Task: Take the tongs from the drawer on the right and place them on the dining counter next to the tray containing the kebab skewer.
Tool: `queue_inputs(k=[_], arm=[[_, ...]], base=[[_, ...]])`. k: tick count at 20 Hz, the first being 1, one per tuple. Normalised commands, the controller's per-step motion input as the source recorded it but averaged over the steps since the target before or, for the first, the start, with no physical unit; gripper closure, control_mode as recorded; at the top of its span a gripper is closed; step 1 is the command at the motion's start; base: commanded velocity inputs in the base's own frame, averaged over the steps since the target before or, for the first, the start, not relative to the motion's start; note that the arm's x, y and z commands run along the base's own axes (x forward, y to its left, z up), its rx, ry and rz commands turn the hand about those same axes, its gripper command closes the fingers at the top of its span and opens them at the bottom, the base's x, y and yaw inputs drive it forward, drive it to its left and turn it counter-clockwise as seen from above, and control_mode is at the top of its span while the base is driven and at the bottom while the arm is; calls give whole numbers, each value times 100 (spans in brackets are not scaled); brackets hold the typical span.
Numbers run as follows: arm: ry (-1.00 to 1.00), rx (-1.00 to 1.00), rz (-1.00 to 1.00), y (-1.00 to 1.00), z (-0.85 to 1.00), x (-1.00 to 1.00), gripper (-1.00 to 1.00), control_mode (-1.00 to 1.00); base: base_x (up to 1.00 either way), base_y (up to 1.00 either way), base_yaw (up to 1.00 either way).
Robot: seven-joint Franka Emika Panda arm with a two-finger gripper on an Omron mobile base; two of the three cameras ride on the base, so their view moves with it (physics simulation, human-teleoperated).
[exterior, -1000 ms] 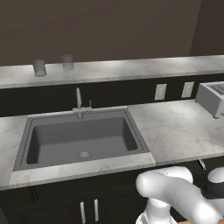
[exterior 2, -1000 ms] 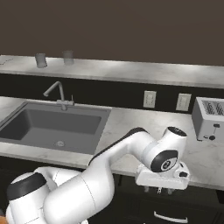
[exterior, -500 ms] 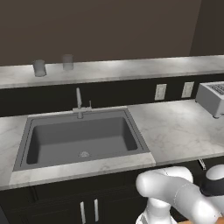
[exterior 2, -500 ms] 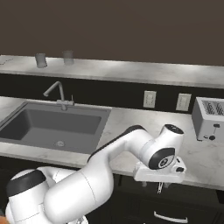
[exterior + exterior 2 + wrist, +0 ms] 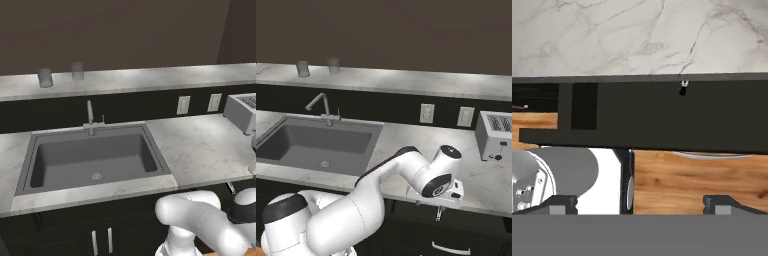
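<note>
No text, label, brand, number or sign can be read anywhere. The boxy silver toaster [image 5: 496, 135] beside the two pale wall outlets [image 5: 427, 113] carries no legible marking, and the outlets' plates are plain. The two small grey cups [image 5: 45, 77] on the long pale marble-look upper surface [image 5: 150, 77], behind the grey sink [image 5: 95, 157], are unmarked too.

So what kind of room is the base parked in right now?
A kitchen, by the look of it: a sink with a faucet set in a marble worktop, and a toaster by wall outlets.
</note>
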Motion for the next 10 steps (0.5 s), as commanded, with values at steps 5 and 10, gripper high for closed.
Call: queue_inputs(k=[5,10], arm=[[-4,-17,-12,10,-13,28,-100,-100],[-4,-21,-5,5,-31,25,-100,-100]], base=[[0,0,0],[0,0,0]])
